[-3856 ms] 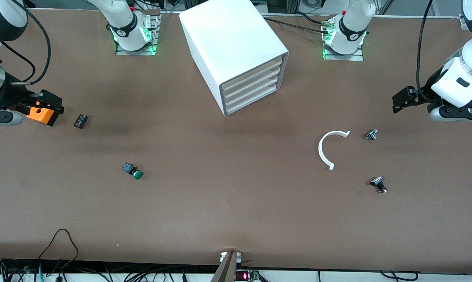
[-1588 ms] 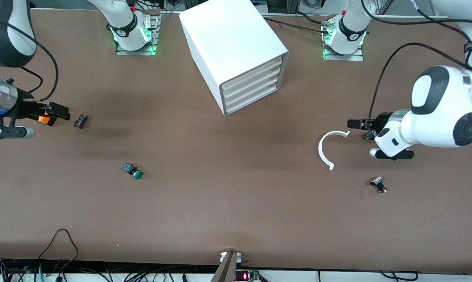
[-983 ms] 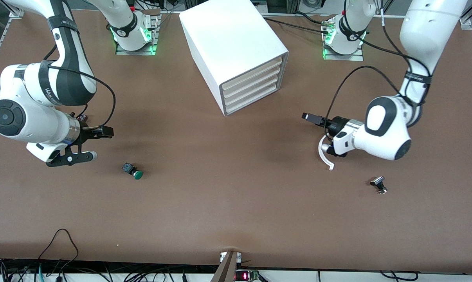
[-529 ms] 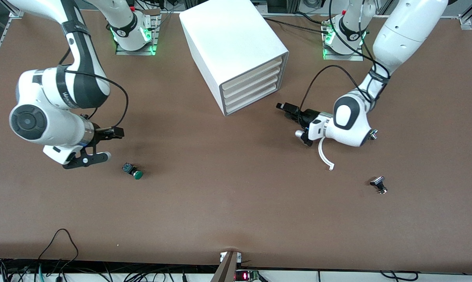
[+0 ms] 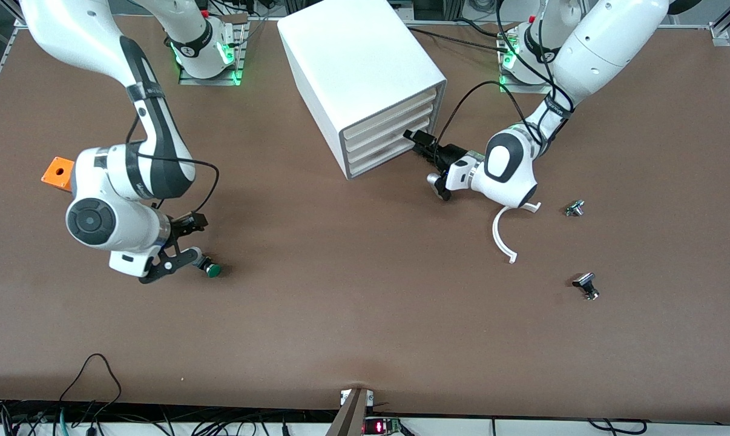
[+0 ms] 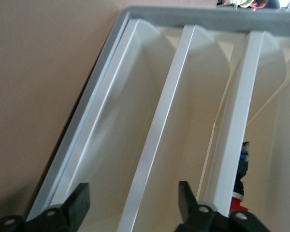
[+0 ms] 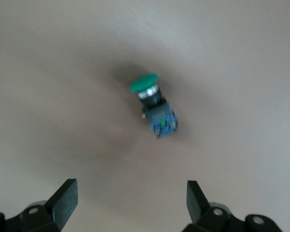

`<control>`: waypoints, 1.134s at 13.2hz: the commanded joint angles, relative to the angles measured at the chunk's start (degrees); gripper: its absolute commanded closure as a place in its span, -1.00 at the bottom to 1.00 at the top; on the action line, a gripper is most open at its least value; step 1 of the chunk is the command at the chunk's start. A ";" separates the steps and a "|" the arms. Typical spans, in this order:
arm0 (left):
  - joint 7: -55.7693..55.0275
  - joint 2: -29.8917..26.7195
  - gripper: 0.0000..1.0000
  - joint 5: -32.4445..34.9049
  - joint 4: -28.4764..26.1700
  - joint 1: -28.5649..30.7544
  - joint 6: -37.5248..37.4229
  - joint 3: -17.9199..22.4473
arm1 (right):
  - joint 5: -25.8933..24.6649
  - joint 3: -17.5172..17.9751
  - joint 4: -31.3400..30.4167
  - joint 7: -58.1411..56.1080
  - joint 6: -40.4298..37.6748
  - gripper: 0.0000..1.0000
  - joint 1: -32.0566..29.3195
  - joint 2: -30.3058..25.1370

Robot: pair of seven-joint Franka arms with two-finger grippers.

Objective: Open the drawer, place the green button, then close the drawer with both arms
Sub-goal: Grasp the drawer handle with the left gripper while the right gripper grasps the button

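Front view: brown table w/ a white cabinet (image 5: 365, 79) at upper centre, four drawers stacked in its open face, all shut. The drawer (image 5: 389, 158) for the task is the lowest one.

The left gripper (image 5: 418, 140) reaches in from the upper right of the frame and sits right at the cabinet's drawer face, near the corner toward the left arm's end of the table. Its jaws stand apart, holding nothing. The right gripper (image 5: 186, 242) hangs low over the table at the mid left of the frame, jaws wide apart and empty. The button (image 5: 209, 268) lies on its side on the table, just beside that gripper.

Step in hand, as I judge it: left arm gets a hold on the lowest drawer while right arm lines up on the button. To do it well, the left fingers should hook the lowest lip only, not the one above, then pull straight out along the drawer's own line, since the cabinet sits at an angle. The right gripper should centre on the button's dark body before closing; the round cap could roll away.

Left wrist view shows what the front cannot: the drawer lips up close, w/ the finger tips (image 6: 79, 199) straddling one white lip. Which drawer that lip belongs to, I cannot tell. Right wrist view shows the button's (image 7: 154, 106) green cap and blue-black body clearly, lying between and ahead of the spread fingers (image 7: 67, 193), not yet touched.

Only the front view shows an orange cube (image 5: 58, 173) at far left, a white C-shaped ring (image 5: 499, 239) and two small knobs (image 5: 575, 208) at right.
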 commanded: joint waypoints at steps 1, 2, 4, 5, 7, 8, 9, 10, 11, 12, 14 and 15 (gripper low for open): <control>1.99 -0.56 -0.35 -1.67 -2.09 0.29 0.48 -0.70 | 0.37 0.08 -2.24 -14.62 5.84 -1.00 -0.93 1.09; 1.99 -0.56 -0.10 -1.67 -2.62 0.20 0.48 -0.78 | 0.28 0.08 -3.30 -15.87 6.99 -1.00 -1.45 1.17; 1.99 -0.30 0.26 -1.76 -2.71 0.20 0.57 -1.49 | 0.37 0.08 -4.45 -20.95 11.45 -1.00 -1.80 2.31; 1.99 0.22 0.29 -1.85 -2.88 0.20 0.57 -1.58 | 0.54 0.08 -5.15 -22.90 14.53 -1.00 -2.59 2.84; 1.99 0.58 0.32 -1.85 -3.15 -0.33 0.83 -1.58 | 1.24 0.17 -5.33 -25.01 17.02 -1.00 -3.21 4.51; 1.99 0.49 0.49 -1.85 -3.15 -0.33 1.01 -1.49 | 3.51 0.08 -5.07 -26.94 17.28 -1.00 -3.30 5.30; 1.99 0.32 0.77 -1.59 -2.98 -0.24 1.10 -1.40 | 6.40 0.08 -4.89 -28.87 17.89 -1.00 -3.21 6.09; 1.99 0.14 0.85 -1.41 -2.71 0.37 1.88 -0.79 | 7.65 0.08 -4.89 -29.07 18.77 -1.00 -3.13 6.45; 1.90 0.06 0.86 -1.49 -2.10 1.33 2.06 0.78 | 7.75 0.17 -4.89 -29.07 18.95 -1.00 -3.13 6.97; 1.73 0.14 0.87 -1.49 -0.62 1.78 2.15 2.71 | 7.75 0.26 -4.89 -28.98 19.04 -1.00 -3.13 7.32; 1.64 0.05 0.95 -1.06 3.07 1.78 2.15 6.93 | 7.75 0.26 -4.80 -29.07 19.22 -0.95 -3.04 8.12; 1.55 0.05 0.95 -0.88 4.83 1.78 2.15 8.52 | 7.75 0.26 -4.80 -29.33 20.00 -0.86 -3.04 8.29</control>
